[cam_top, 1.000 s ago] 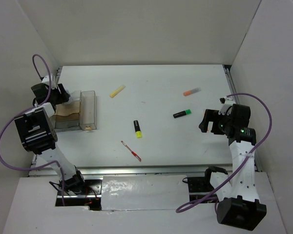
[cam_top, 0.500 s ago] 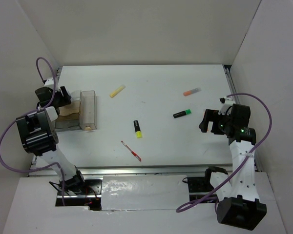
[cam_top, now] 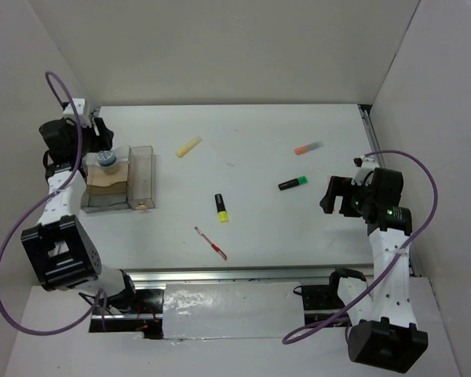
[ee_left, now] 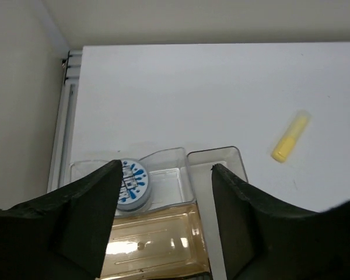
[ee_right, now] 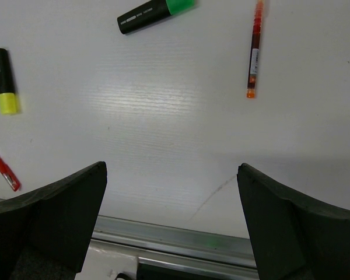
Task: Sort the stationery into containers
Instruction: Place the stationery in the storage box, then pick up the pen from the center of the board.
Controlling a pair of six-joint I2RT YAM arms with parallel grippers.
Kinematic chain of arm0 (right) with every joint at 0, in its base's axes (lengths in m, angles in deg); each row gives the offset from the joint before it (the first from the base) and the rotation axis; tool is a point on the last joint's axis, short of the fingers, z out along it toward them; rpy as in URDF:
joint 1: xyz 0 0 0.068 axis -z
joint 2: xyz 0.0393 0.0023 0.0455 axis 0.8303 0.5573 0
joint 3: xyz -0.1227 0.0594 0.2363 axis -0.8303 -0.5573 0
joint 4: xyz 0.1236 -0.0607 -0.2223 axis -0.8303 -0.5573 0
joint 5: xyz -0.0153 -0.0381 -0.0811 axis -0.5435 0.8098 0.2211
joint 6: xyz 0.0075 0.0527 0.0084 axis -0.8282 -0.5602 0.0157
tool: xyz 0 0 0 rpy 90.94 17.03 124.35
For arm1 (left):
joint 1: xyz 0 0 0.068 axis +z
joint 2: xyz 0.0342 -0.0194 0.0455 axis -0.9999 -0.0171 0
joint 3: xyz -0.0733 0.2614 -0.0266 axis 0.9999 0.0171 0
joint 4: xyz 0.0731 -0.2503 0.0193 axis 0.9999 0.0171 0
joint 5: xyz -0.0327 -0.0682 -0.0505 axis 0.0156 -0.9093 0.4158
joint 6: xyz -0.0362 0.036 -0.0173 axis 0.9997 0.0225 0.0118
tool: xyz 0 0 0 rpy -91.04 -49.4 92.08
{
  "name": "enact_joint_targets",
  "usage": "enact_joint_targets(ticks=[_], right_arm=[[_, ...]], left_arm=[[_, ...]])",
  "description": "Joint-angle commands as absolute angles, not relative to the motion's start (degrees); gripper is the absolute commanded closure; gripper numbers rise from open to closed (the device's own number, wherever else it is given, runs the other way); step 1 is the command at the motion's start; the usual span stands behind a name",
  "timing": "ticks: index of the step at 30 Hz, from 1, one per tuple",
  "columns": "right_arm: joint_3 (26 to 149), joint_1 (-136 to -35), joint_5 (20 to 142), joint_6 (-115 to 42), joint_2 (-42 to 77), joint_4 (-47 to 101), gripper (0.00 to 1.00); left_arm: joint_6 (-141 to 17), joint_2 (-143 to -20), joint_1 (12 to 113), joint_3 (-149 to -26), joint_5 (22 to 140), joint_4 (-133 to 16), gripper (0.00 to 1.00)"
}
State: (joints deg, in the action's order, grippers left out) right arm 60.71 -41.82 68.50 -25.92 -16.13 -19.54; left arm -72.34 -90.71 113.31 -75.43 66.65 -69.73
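Hovering at upper left of the overhead view, the left gripper [cam_top: 100,140] is spread and empty by the containers [cam_top: 142,174]; the right gripper [cam_top: 328,198] likewise, at right. The stationery [cam_top: 293,183] lies loose mid-frame; the flat red pen [cam_top: 210,243] may skid from a shallow pinch.

Up top: green highlighter [ee_right: 156,14], orange pen [ee_right: 255,49]; left: yellow highlighter [ee_right: 4,80], red pen [ee_right: 3,169].

Tape roll [ee_left: 131,184] in tray [ee_left: 158,252] at table's [cam_top: 259,228] left, 6 pens [cam_top: 220,207] rightward
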Motion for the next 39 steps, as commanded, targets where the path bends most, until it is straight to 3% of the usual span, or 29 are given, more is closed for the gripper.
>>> enact_joint_targets(ticks=[1, 7, 12, 21, 26, 30, 39], right_arm=[[60.9, -41.5, 68.2, -26.0, -17.2, -17.3, 0.01], [60.9, -41.5, 68.2, -26.1, -17.4, -17.3, 0.01], [60.8, -41.5, 68.1, -25.9, -17.6, -17.2, 0.01], [60.9, -41.5, 69.0, -26.1, -17.2, -17.3, 0.01], [61.0, -41.5, 69.7, -26.2, -16.7, -17.2, 0.01], [61.1, -41.4, 70.6, -26.5, -16.3, -17.2, 0.01], [61.1, -41.1, 71.6, -26.7, -16.3, -17.0, 0.01]], left_arm=[[-78.1, -85.1, 107.2, -79.9, 61.9, -56.4, 0.27], [-88.0, -73.7, 92.1, -72.6, 63.0, -45.4, 0.3], [-115.2, -73.8, 80.9, -72.4, 47.8, -28.9, 0.23], [-150.1, -92.2, 67.1, -84.2, 57.7, -12.6, 0.28], [-163.2, -103.3, 64.3, -91.3, 60.3, -9.6, 0.23], [-169.4, -112.6, 61.4, -99.5, 61.5, -4.0, 0.24], [-176.2, -121.3, 55.1, -102.3, 65.2, -1.6, 0.33]])
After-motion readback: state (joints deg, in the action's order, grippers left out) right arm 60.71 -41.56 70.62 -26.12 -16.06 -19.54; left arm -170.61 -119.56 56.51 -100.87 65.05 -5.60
